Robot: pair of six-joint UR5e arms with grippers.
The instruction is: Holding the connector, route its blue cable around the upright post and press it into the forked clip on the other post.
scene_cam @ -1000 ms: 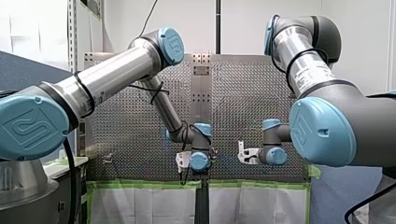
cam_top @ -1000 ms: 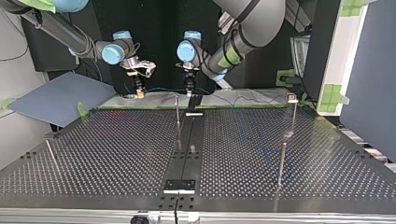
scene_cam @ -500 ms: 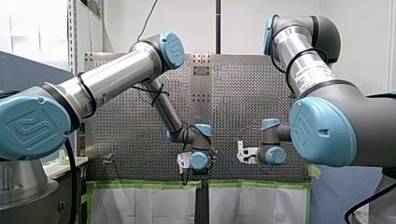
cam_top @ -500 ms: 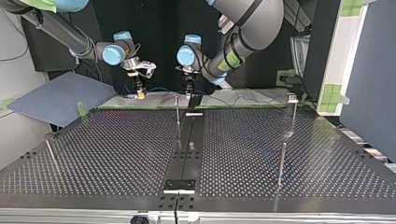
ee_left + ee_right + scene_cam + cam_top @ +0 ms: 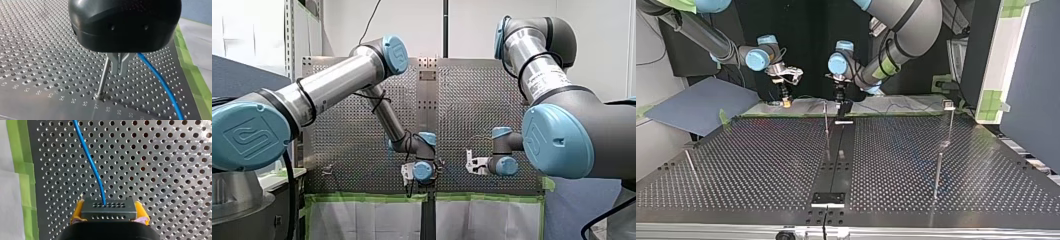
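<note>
Connector: a dark grey perforated block connector (image 5: 108, 208) is being held between the yellow pads (image 5: 78, 211) of my right gripper (image 5: 109, 213).
Cable: the thin blue cable (image 5: 91, 162) is being trailed from it over the perforated metal table (image 5: 37, 50).
Left gripper: my left gripper (image 5: 119, 72) is being shown with fingers (image 5: 124, 63) drawn close, just beside the thin upright metal post (image 5: 103, 75); whether the cable is pinched cannot be told.
Progress: judged early; wrapping and the small forked clip (image 5: 948, 104) are being left undone.
</note>
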